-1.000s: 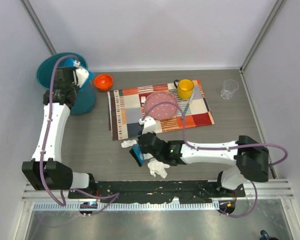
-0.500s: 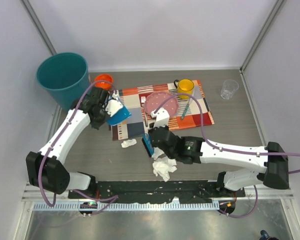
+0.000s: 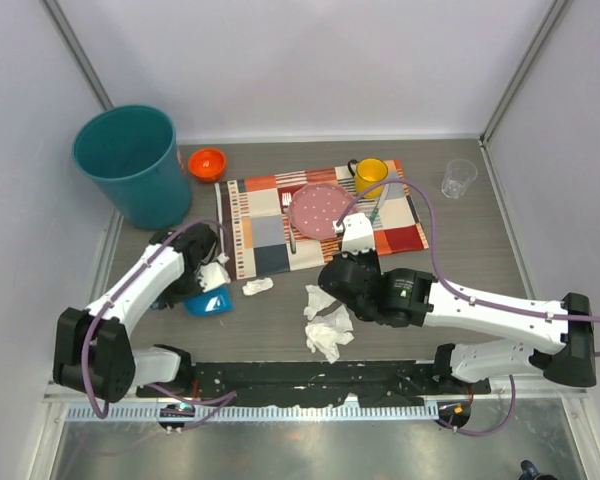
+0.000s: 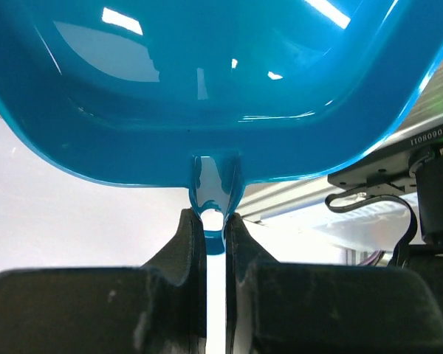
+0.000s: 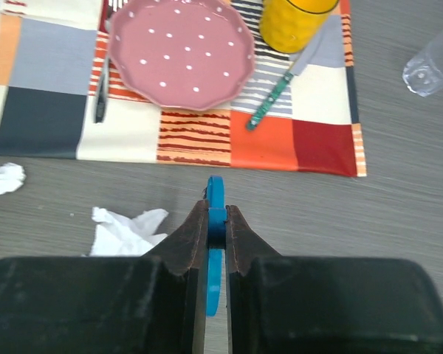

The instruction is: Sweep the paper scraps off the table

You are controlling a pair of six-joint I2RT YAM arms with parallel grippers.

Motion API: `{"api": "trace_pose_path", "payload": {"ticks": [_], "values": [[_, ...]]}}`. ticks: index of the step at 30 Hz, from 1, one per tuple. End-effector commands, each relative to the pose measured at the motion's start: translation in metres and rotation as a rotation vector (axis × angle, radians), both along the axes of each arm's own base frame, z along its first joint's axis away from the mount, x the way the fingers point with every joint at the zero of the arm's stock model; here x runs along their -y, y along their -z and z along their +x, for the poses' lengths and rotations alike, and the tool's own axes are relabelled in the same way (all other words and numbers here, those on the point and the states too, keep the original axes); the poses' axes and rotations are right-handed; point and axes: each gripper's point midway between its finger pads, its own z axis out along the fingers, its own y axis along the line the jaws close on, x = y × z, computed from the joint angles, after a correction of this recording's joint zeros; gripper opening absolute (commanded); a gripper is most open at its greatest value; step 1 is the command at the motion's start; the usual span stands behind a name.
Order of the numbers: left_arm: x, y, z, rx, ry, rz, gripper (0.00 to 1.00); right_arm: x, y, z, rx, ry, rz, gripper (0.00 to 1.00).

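Three white paper scraps lie on the grey wood-grain table: a small one by the placemat's front edge, one to the front left of my right gripper, and a bigger wad nearer the front. My left gripper is shut on the handle tab of a blue dustpan, low over the table to the left of the scraps. My right gripper is shut on a thin blue brush handle; the brush's head is hidden.
A patchwork placemat carries a pink dotted plate, a yellow mug, a fork and a knife. A teal bin and an orange bowl stand back left, a clear cup back right.
My left arm swung from the teal bin down to the table's left front, carrying the dustpan. My right arm drew back to the right with the brush, away from the scraps' left side.
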Motion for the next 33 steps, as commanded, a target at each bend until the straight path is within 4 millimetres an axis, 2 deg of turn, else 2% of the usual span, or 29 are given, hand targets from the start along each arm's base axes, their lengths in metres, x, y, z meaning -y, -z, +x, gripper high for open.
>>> {"api": "trace_pose_path", "payload": {"ticks": [1, 5, 6, 7, 9, 11, 14, 16, 17, 22, 23, 25, 27, 28, 31, 33], "values": [[-0.003, 0.005, -0.010, -0.124, 0.050, 0.020, 0.00, 0.031, 0.005, 0.010, 0.029, 0.112, -0.080, 0.01], [0.007, 0.017, 0.003, -0.156, 0.032, 0.003, 0.00, 0.021, 0.024, 0.017, 0.004, 0.112, -0.032, 0.01], [0.007, 0.020, 0.008, -0.156, 0.044, 0.018, 0.00, 0.009, 0.026, 0.021, 0.011, 0.098, 0.011, 0.01], [0.007, 0.025, 0.011, -0.175, 0.053, 0.038, 0.00, 0.003, 0.037, 0.019, -0.015, 0.077, 0.020, 0.01], [0.008, 0.029, 0.018, -0.174, 0.071, 0.056, 0.00, -0.009, 0.044, 0.020, -0.035, 0.066, 0.044, 0.01], [0.016, 0.032, 0.022, -0.180, 0.102, 0.064, 0.00, -0.023, 0.057, 0.020, -0.078, 0.051, 0.049, 0.01], [0.031, 0.032, 0.028, -0.161, 0.148, 0.048, 0.00, -0.056, 0.070, 0.018, -0.139, -0.011, 0.098, 0.01], [0.040, 0.030, 0.030, -0.153, 0.172, 0.032, 0.00, -0.077, 0.066, 0.019, -0.138, -0.042, 0.150, 0.01], [0.047, 0.030, 0.030, -0.154, 0.192, 0.021, 0.00, -0.086, 0.072, 0.020, -0.156, -0.056, 0.147, 0.01], [0.060, 0.031, 0.027, -0.167, 0.228, 0.013, 0.00, -0.128, 0.058, 0.028, -0.135, -0.114, 0.282, 0.01], [0.064, 0.032, 0.025, -0.174, 0.232, 0.001, 0.00, -0.135, 0.062, 0.029, -0.142, -0.122, 0.290, 0.01], [0.068, 0.034, 0.024, -0.187, 0.233, -0.012, 0.00, -0.153, 0.057, 0.031, -0.144, -0.151, 0.345, 0.01], [0.077, 0.036, 0.026, -0.175, 0.242, -0.039, 0.00, -0.168, 0.063, 0.033, -0.154, -0.169, 0.356, 0.01], [0.080, 0.038, 0.026, -0.179, 0.236, -0.047, 0.00, -0.177, 0.059, 0.034, -0.159, -0.187, 0.374, 0.01], [0.093, 0.040, 0.024, -0.194, 0.234, -0.082, 0.00, -0.197, 0.057, 0.035, -0.174, -0.220, 0.395, 0.01], [0.102, 0.042, 0.022, -0.203, 0.234, -0.116, 0.00, -0.204, 0.049, 0.037, -0.170, -0.232, 0.417, 0.01]]}}
